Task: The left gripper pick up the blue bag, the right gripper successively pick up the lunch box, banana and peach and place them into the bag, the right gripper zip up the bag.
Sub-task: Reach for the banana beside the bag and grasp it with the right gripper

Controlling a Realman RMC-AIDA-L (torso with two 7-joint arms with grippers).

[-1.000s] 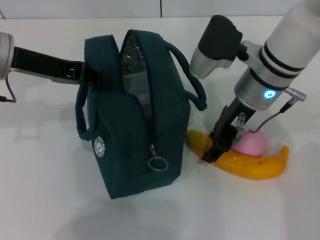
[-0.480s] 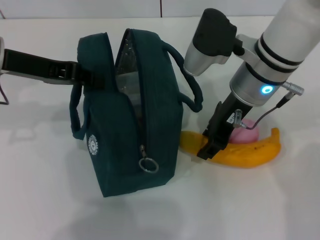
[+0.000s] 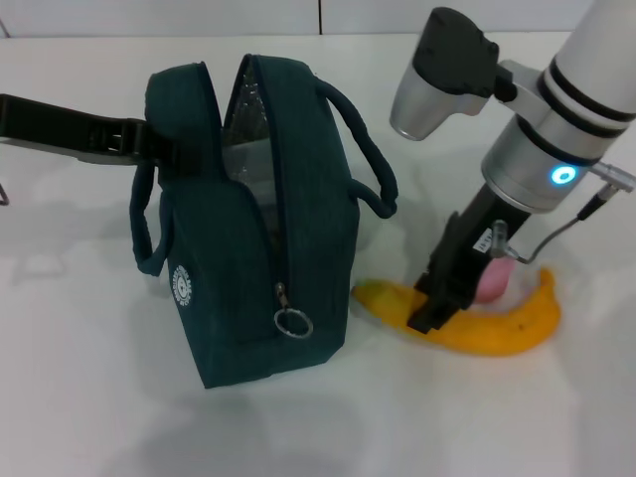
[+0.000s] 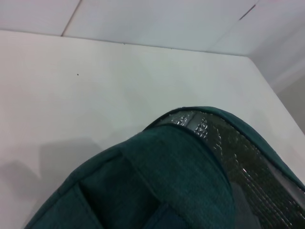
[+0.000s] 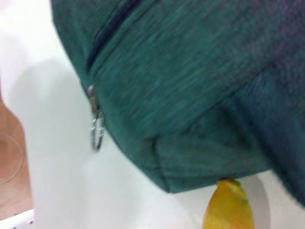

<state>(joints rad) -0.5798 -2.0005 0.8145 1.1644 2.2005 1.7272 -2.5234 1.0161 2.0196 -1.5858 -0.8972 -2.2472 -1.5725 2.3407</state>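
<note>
The blue bag [image 3: 268, 248] stands upright on the white table with its top unzipped and silver lining showing. My left gripper [image 3: 151, 145] reaches in from the left and is shut on the bag's upper left side beside a handle. My right gripper [image 3: 429, 310] is down on the banana [image 3: 497, 330], which lies just right of the bag, and is closing across its left part. The pink peach [image 3: 492, 283] sits behind the banana, mostly hidden by the right gripper. In the right wrist view the banana's tip [image 5: 228, 205] pokes out under the bag [image 5: 190, 86]. The lunch box is partly in view inside the bag.
The silver ring zipper pull [image 3: 294, 323] hangs low on the bag's front end. White table [image 3: 99, 397] stretches open in front of and left of the bag. The bag's right handle [image 3: 368, 159] arches toward my right arm.
The bag has shifted a little to the left. The banana has moved and turned slightly with my right gripper, its right end now pointing higher. The peach is more hidden.
</note>
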